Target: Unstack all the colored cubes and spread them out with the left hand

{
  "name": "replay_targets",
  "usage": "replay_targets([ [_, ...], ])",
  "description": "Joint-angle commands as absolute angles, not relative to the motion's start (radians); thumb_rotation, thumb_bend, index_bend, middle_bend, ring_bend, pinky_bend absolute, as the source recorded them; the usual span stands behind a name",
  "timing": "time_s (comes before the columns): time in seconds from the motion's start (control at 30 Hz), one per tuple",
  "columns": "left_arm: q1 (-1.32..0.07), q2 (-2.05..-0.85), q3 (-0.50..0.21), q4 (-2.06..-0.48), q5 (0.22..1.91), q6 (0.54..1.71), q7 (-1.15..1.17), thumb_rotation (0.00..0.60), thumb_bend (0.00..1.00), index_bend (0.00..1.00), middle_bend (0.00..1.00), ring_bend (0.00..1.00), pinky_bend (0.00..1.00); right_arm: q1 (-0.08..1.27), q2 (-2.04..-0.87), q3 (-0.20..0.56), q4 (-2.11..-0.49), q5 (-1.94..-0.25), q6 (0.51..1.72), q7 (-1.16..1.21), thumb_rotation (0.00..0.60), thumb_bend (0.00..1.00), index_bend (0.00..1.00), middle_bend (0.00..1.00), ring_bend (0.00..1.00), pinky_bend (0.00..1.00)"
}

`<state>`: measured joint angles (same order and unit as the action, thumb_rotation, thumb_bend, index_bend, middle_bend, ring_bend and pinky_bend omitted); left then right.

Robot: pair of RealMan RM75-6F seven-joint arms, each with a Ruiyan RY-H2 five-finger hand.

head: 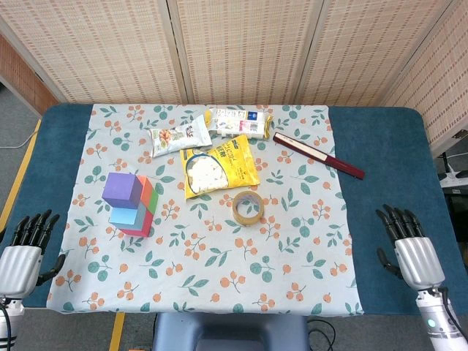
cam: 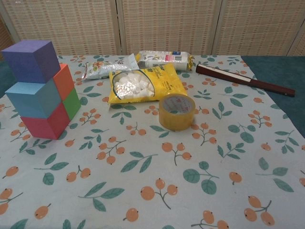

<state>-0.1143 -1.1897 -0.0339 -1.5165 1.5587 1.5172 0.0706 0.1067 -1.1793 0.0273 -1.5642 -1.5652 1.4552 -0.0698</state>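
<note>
The stack of matte foam-like coloured cubes stands intact on the left part of the floral cloth covering the blue tabletop: a purple cube on top, a light blue cube and a red cube beneath, an orange cube and a green cube behind. The left hand hovers near the tabletop's left edge, empty with fingers apart, and the right hand hovers likewise on the right. The purple cube looks best taken first, pinched on opposite flat faces and lifted straight up, then set well apart from the glossy yellow tape roll and crinkly yellow snack bag.
</note>
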Motion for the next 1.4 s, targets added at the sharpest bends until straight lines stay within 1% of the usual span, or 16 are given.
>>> replay_targets([
  [0.03, -0.119, -1.204, -0.038, -1.505, 1.571, 1.527, 0.046, 0.600, 0.38, 0.00, 0.00, 0.00, 0.05, 0.108, -1.178, 0.025, -1.569, -1.562, 1.450, -0.072, 0.600, 0.35, 0.00, 0.00, 0.00, 0.00],
  [0.1, -0.126, -1.217, -0.044, -1.495, 1.582, 1.534, -0.010, 0.600, 0.38, 0.00, 0.00, 0.00, 0.05, 0.107, -1.174, 0.022, -1.576, -1.563, 1.446, -0.073, 0.600, 0.35, 0.00, 0.00, 0.00, 0.00],
  [0.23, -0.166, -1.243, -0.088, -1.455, 1.628, 1.577, -0.096, 0.600, 0.37, 0.00, 0.00, 0.00, 0.05, 0.102, -1.167, 0.019, -1.585, -1.568, 1.455, -0.072, 0.600, 0.35, 0.00, 0.00, 0.00, 0.00],
  [0.3, -0.198, -1.241, -0.107, -1.457, 1.639, 1.563, -0.109, 0.600, 0.38, 0.00, 0.00, 0.00, 0.05, 0.102, -1.167, 0.018, -1.586, -1.568, 1.455, -0.073, 0.600, 0.35, 0.00, 0.00, 0.00, 0.00],
  [0.4, -0.257, -1.217, -0.128, -1.501, 1.632, 1.484, -0.094, 0.600, 0.39, 0.00, 0.00, 0.00, 0.05, 0.102, -1.166, 0.018, -1.589, -1.567, 1.454, -0.074, 0.600, 0.35, 0.00, 0.00, 0.00, 0.00],
  [0.53, -0.343, -1.194, -0.160, -1.560, 1.607, 1.365, -0.004, 0.600, 0.40, 0.00, 0.00, 0.00, 0.04, 0.102, -1.167, 0.016, -1.591, -1.571, 1.455, -0.081, 0.600, 0.35, 0.00, 0.00, 0.00, 0.00],
  [0.67, -0.417, -1.171, -0.183, -1.607, 1.541, 1.230, 0.051, 0.600, 0.40, 0.00, 0.00, 0.00, 0.03, 0.105, -1.165, 0.016, -1.591, -1.567, 1.444, -0.075, 0.600, 0.35, 0.00, 0.00, 0.00, 0.00],
  [0.83, -0.489, -1.169, -0.206, -1.617, 1.454, 1.108, 0.140, 0.600, 0.39, 0.00, 0.00, 0.00, 0.03, 0.106, -1.164, 0.022, -1.593, -1.553, 1.440, -0.078, 0.600, 0.35, 0.00, 0.00, 0.00, 0.00],
  [0.93, -0.517, -1.161, -0.215, -1.626, 1.410, 1.063, 0.160, 0.600, 0.40, 0.00, 0.00, 0.00, 0.03, 0.106, -1.161, 0.023, -1.595, -1.551, 1.441, -0.077, 0.600, 0.35, 0.00, 0.00, 0.00, 0.00],
  [1.13, -0.556, -1.148, -0.224, -1.628, 1.352, 1.015, 0.189, 0.600, 0.39, 0.00, 0.00, 0.00, 0.03, 0.107, -1.159, 0.026, -1.597, -1.542, 1.435, -0.079, 0.600, 0.35, 0.00, 0.00, 0.00, 0.00],
  [1.33, -0.586, -1.112, -0.220, -1.651, 1.257, 0.940, 0.234, 0.600, 0.39, 0.00, 0.00, 0.00, 0.05, 0.107, -1.159, 0.029, -1.602, -1.535, 1.434, -0.078, 0.600, 0.35, 0.00, 0.00, 0.00, 0.00],
  [1.4, -0.598, -1.103, -0.218, -1.661, 1.221, 0.915, 0.248, 0.600, 0.39, 0.00, 0.00, 0.03, 0.05, 0.106, -1.160, 0.031, -1.603, -1.530, 1.436, -0.078, 0.600, 0.35, 0.00, 0.00, 0.00, 0.00],
])
